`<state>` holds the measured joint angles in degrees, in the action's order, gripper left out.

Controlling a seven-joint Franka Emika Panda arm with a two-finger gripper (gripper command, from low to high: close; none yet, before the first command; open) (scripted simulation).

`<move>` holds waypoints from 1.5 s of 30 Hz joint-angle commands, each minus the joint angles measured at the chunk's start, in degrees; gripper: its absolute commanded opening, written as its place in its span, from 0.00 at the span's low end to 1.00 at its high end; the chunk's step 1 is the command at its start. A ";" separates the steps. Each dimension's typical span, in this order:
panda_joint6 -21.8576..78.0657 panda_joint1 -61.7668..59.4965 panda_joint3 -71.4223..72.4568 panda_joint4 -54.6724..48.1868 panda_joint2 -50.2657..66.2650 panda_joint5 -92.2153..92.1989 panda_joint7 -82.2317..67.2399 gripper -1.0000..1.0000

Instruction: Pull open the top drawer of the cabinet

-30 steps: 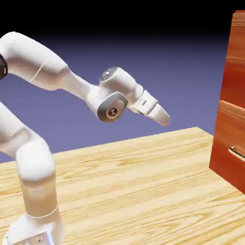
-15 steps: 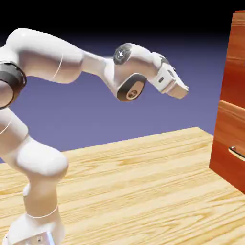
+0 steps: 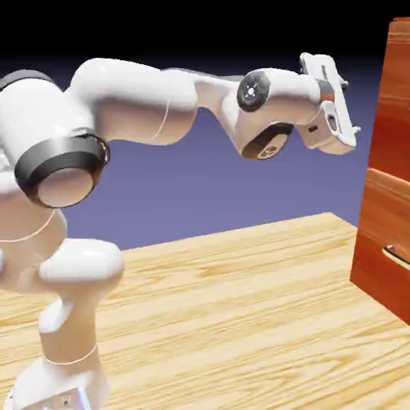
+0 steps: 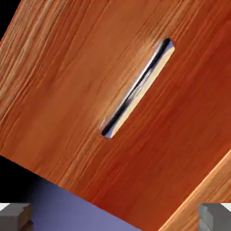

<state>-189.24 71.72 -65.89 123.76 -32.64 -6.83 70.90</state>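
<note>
Blue-violet backdrop; gripper (image 4: 115,217) wide open, holding nothing, near cabinet (image 3: 390,176).

No lettering — (none legible, apparently)

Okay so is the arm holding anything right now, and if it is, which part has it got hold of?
Nothing; the hand is open, with the drawer handle ahead of it.

Backdrop (image 3: 240,192): plain blue-violet, darkening to black along the top | Table (image 3: 240,312): pale wood, with wavy yellowish grain | Light: bright on the tabletop, casting a soft sheen
</note>
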 commanded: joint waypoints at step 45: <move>-8.57 78.60 -72.34 -49.47 -5.91 -8.86 24.51 0.00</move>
<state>-197.82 150.31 -138.22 74.29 -38.54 -15.68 95.43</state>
